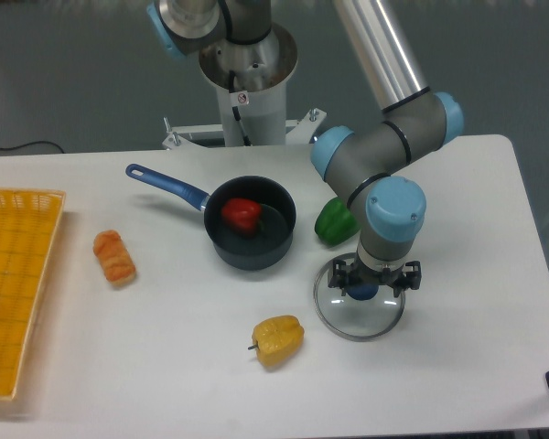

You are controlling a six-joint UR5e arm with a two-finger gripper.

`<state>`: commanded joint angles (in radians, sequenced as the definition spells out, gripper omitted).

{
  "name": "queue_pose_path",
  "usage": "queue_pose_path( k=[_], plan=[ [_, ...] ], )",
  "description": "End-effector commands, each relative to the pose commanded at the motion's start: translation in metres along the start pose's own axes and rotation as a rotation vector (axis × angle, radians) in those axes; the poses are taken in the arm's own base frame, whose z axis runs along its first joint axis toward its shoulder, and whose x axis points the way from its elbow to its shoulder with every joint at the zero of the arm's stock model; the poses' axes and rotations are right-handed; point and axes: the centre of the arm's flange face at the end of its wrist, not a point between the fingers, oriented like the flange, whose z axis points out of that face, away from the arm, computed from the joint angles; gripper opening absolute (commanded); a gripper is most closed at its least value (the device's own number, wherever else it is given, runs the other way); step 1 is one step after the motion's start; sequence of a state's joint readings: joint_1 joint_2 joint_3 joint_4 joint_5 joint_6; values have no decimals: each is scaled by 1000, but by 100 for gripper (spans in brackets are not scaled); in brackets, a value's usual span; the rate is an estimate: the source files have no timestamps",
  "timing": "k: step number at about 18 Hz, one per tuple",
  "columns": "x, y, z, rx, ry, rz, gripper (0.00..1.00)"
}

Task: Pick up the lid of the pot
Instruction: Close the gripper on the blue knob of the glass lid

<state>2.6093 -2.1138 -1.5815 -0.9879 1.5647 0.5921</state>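
**A:** Where's the glass pot lid [352,322]?

**B:** It lies flat on the white worktop [476,238], right of the saucepan [256,245] and apart from it, knob up. That's probably why the gripper [373,285] points straight down over the blue knob [361,293], which looks like the only part of the lid worth gripping.

**A:** Has it closed on the knob?

**B:** Not yet. The open fingertips show on either side of the knob, which peeks out beneath the wrist. The lid rim looks level with the worktop, so I judge it not yet lifted.

**A:** Anything in the way?

**B:** The green pepper [332,222] sits just behind the lid, near the forearm. The yellow pepper [277,338] lies near the lid's left edge. The red pepper [242,213] sits in the saucepan. The orange pastry-like item [114,256] and the yellow basket [18,233] are well apart. A straight lift seems unobstructed.
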Motion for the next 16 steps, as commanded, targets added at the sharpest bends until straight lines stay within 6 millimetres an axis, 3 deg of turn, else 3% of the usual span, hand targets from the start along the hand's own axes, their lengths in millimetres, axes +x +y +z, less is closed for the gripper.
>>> queue_pose_path(
  k=[16],
  plan=[
    [7,2,12,-21,10,8,99]
  ],
)
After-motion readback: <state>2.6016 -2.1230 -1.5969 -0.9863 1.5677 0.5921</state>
